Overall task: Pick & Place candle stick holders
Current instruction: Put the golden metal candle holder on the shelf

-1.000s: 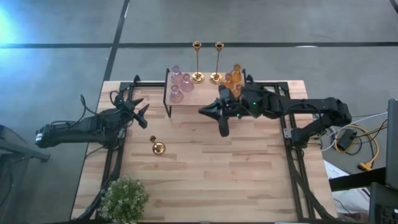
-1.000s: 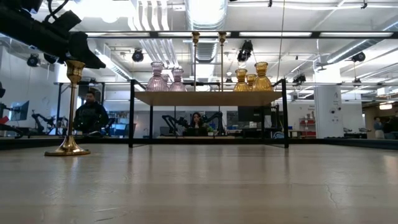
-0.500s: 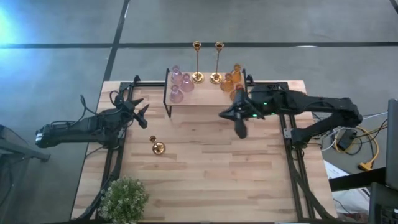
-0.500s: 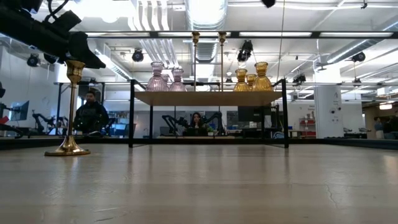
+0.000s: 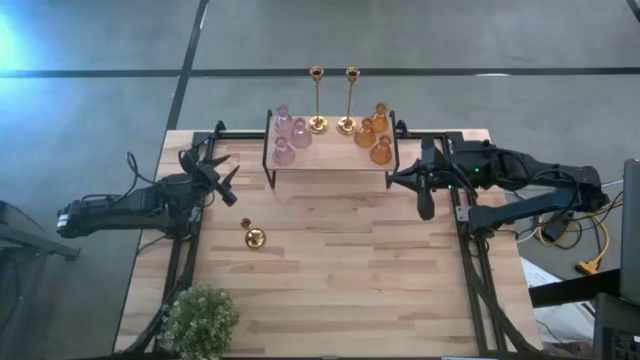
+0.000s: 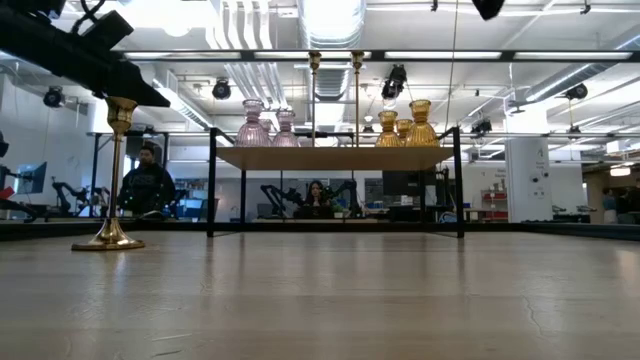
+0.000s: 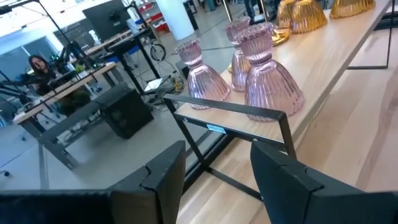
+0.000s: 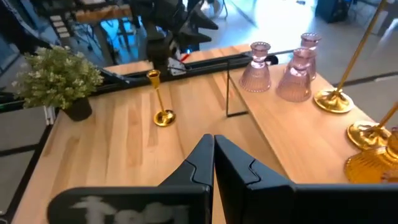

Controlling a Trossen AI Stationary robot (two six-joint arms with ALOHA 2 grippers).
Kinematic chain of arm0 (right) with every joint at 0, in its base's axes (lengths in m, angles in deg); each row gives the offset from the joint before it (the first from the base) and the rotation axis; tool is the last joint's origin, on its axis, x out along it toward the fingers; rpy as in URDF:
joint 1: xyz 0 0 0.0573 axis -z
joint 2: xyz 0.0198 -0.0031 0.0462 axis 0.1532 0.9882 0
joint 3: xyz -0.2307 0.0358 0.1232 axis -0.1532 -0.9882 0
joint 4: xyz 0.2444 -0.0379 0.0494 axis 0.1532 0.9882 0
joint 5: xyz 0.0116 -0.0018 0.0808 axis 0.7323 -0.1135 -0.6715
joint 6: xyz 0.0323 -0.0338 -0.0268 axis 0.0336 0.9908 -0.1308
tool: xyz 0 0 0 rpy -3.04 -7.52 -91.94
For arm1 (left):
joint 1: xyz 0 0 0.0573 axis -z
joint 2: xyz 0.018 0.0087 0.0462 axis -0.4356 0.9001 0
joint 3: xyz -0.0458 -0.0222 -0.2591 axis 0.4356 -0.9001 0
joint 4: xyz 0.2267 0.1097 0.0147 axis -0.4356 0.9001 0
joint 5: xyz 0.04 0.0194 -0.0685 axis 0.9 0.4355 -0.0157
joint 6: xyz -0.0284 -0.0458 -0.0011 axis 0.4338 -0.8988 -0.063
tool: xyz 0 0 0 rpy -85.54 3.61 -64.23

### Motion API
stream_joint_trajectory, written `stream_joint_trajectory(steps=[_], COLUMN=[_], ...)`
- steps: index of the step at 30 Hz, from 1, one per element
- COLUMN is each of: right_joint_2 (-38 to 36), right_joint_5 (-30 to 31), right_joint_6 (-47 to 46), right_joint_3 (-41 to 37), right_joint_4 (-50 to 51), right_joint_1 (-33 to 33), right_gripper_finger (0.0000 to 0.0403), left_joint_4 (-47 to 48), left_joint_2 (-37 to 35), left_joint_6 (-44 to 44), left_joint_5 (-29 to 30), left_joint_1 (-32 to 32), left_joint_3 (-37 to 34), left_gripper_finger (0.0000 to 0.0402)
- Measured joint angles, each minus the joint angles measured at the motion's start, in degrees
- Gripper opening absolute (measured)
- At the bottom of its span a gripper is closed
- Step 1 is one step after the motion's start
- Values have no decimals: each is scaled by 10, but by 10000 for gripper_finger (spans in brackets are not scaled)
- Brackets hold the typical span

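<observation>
On the raised shelf at the table's far edge stand two gold candlesticks, three pink glass holders and three amber ones. A third gold candlestick stands alone on the table. My right gripper hovers beside the shelf, fingers pressed together, empty. My left gripper waits apart, fingers spread, holding nothing.

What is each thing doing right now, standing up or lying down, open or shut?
Left gripper: open, empty, beside the shelf.
Right gripper: shut, empty.
Gold holder on the table: upright, alone.
Two gold holders on the shelf: upright.
Three pink holders: upright on the shelf.
Three amber holders: upright on the shelf.
Plant: upright at the table's corner.
</observation>
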State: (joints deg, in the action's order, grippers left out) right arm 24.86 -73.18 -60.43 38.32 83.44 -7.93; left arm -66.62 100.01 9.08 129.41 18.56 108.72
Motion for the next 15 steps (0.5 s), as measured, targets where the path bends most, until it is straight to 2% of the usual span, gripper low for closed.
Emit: stream_joint_trajectory(steps=[10,15], right_joint_2=[-113,-148], right_joint_5=[-18,-31], right_joint_6=[-22,19], right_joint_3=[-242,-339], right_joint_4=[-236,-319], right_joint_1=[-2,-5], right_gripper_finger=[8,8], left_joint_4=[0,-1], left_joint_2=[1,1], left_joint_6=[-18,-27], left_joint_5=[0,1], left_joint_1=[0,0], left_joint_3=[0,0], left_gripper_finger=[186,186])
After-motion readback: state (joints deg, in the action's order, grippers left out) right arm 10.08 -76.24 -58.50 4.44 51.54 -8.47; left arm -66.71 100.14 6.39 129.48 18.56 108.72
